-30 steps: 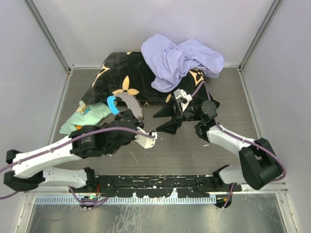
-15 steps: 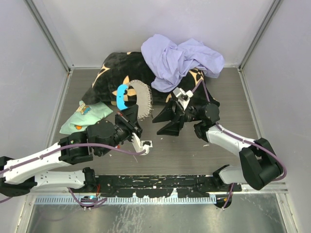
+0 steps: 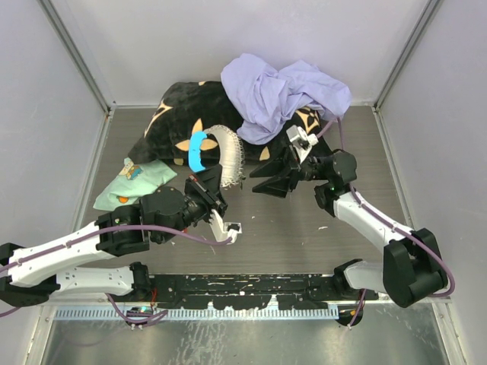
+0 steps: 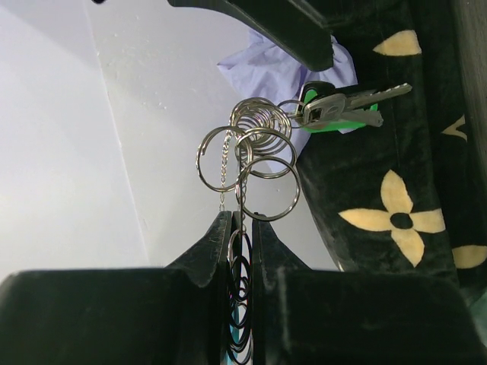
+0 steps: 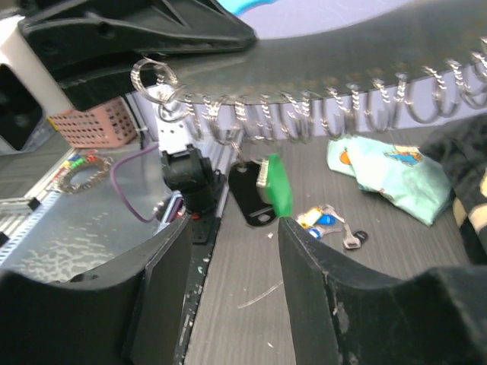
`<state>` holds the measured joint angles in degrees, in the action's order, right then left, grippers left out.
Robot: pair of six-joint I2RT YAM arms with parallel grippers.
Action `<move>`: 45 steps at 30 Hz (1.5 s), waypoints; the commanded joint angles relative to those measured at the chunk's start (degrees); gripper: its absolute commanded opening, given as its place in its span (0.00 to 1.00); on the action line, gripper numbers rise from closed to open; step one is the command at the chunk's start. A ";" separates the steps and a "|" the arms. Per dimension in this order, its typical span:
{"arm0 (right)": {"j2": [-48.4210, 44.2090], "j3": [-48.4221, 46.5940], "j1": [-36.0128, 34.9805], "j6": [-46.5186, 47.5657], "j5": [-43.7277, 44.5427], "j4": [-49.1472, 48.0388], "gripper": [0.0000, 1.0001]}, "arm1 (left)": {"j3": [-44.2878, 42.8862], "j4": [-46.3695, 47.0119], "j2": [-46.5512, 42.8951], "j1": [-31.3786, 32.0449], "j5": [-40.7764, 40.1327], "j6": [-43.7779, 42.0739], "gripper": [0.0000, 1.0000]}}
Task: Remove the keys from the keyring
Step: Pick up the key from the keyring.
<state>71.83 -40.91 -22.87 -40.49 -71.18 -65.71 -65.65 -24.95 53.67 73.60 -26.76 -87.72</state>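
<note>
1. Overhead, the left claw (image 4: 240,226) is pressed together on the keyring (image 4: 255,163). It pinches the chain between its two dark fingers, and the cluster of silver rings fans out just beyond its fingertips.
2. The keyring's light-blue crescent (image 3: 198,151) sits just past the left claw on its far side, in front of the black floral cushion (image 3: 179,122). From there the chain of rings arcs away toward the right claw.
3. One green-tagged key (image 4: 329,115) hangs from the end of the ring cluster farthest from the left claw's fingertips. It is threaded on a small ring, and its silver blade points away from the cluster. A dark finger of the other claw crosses the view just above it.
4. The right claw (image 5: 236,222) is spread, with its fingers well apart and nothing pinched between them. In its wrist view the green-tagged key and a dark key head hang below the row of rings, just ahead of the gap between the fingertips. Whether either fingertip touches them cannot be told.
5. Loose keys (image 5: 326,220) with blue and yellow tags lie on the table (image 3: 304,228) beyond the right claw, off the ring. They are near a mint-green cloth (image 5: 388,175).
6. A lavender cloth (image 3: 285,91) is heaped on the cushion behind the right claw.
</note>
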 commanded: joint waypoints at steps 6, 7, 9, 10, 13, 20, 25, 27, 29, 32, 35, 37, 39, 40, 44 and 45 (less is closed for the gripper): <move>-1.81 -8.63 -0.05 24.87 3.91 33.27 0.60 | -2.26 4.93 -1.36 0.14 1.14 -0.14 0.00; -1.80 -8.74 -0.28 25.67 4.11 34.26 0.60 | -2.30 4.97 -1.22 0.14 1.20 -0.17 0.00; -1.79 -7.98 -1.06 24.51 4.00 32.22 0.60 | -2.37 5.07 -0.95 0.14 1.32 -0.11 0.00; -1.71 -7.37 -1.44 23.18 3.86 30.35 0.60 | -2.46 5.06 -0.80 0.14 1.32 -0.15 0.00; -1.48 -5.69 -2.18 19.37 3.26 23.91 0.60 | -2.79 4.72 -0.63 0.09 1.25 0.03 0.00; -1.41 -5.87 -2.82 19.78 5.32 24.82 0.59 | -2.97 4.08 -0.47 0.13 1.27 0.78 0.00; -1.39 -7.88 -2.88 24.18 7.51 32.32 0.56 | -3.33 3.51 -0.22 0.14 1.56 1.17 0.00; -1.43 -7.72 -2.90 23.28 7.19 31.12 0.54 | -3.39 3.42 -0.07 0.13 1.57 1.16 0.00; -1.42 -7.25 -2.96 22.05 6.82 29.32 0.52 | -3.35 3.21 -0.13 0.14 1.69 1.36 0.00; -1.28 -7.07 -3.04 20.58 6.68 27.90 0.49 | -3.49 2.73 -0.08 0.15 1.71 1.66 0.00; -1.36 -6.71 -3.23 17.85 5.97 25.16 0.49 | -3.71 2.13 0.00 0.14 1.71 2.17 0.00; -1.35 -6.03 -3.44 15.87 5.54 22.11 0.49 | -3.74 2.02 0.06 0.14 1.69 2.26 0.00; -1.26 -5.45 -3.67 15.10 5.14 20.31 0.51 | -3.73 2.01 0.10 0.14 1.67 2.33 0.00; -1.26 -5.28 -3.80 14.76 4.79 19.87 0.51 | -3.78 2.01 0.17 0.14 1.63 2.34 0.00; -1.23 -4.63 -4.09 13.30 4.96 17.12 0.53 | -4.02 1.56 0.35 0.14 1.61 2.83 0.00; -1.20 -4.60 -4.12 13.46 5.40 17.36 0.53 | -4.11 1.31 0.39 0.14 1.63 3.01 0.00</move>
<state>71.81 -45.78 -26.55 -24.99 -65.89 -42.89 -66.41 -26.22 54.35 73.60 -25.19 -85.71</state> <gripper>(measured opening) 0.526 0.086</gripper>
